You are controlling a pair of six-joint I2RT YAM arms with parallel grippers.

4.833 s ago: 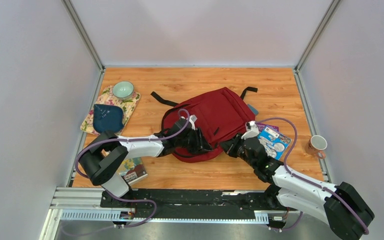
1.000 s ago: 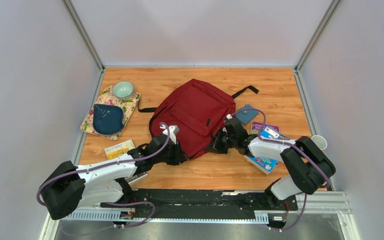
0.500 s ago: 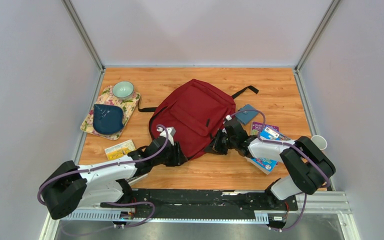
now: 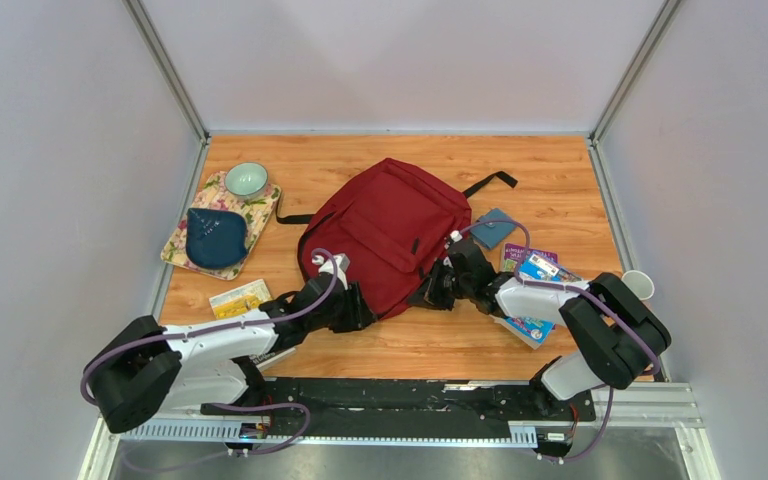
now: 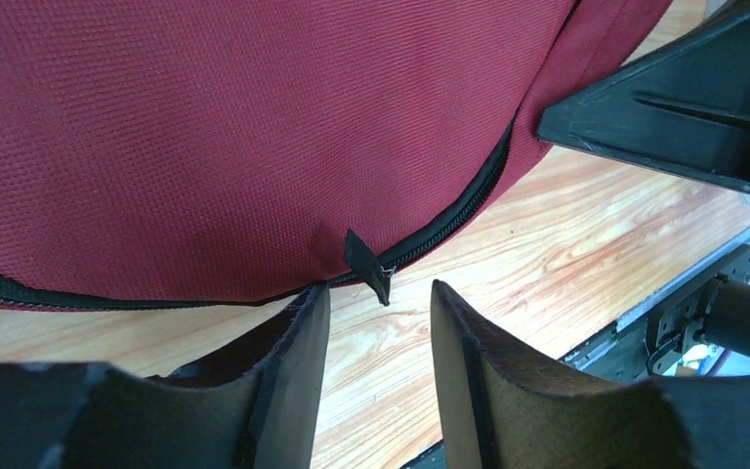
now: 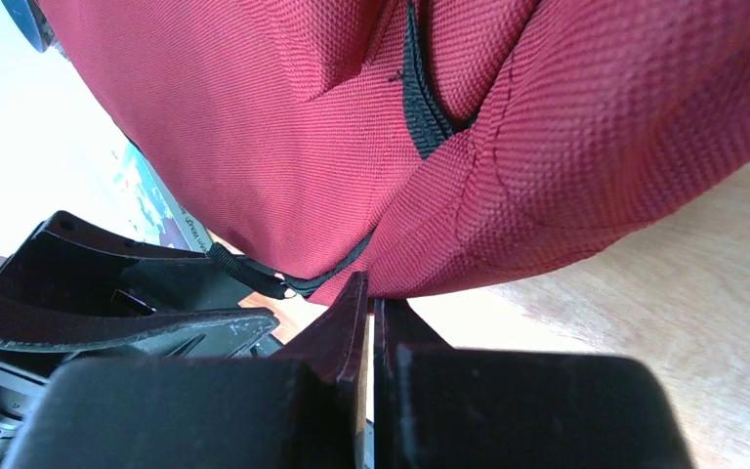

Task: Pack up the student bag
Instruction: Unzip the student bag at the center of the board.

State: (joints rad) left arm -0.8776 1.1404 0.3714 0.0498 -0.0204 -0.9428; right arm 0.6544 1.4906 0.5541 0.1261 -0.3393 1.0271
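The student bag [image 4: 390,235] is lying flat in the middle of the wooden table [image 4: 560,170], front pocket facing up, its black straps trailing out to the left and toward the far right. The left gripper [image 5: 376,303] is sitting at the bag's near left edge with its fingers [image 5: 298,332] released and standing apart; the black zipper tab [image 5: 366,266] is hanging just in front of the gap, and neither finger is gripping it. The right gripper [image 6: 369,293] is resting at the bag's near right edge, fingers clenched together, tips touching the red fabric; whether any cloth is being pinched cannot be told. A bowl [image 4: 246,180] and a dark blue pouch [image 4: 215,236] are sitting on a floral mat [image 4: 260,215] at the left. Books [image 4: 540,268] are lying under the right arm.
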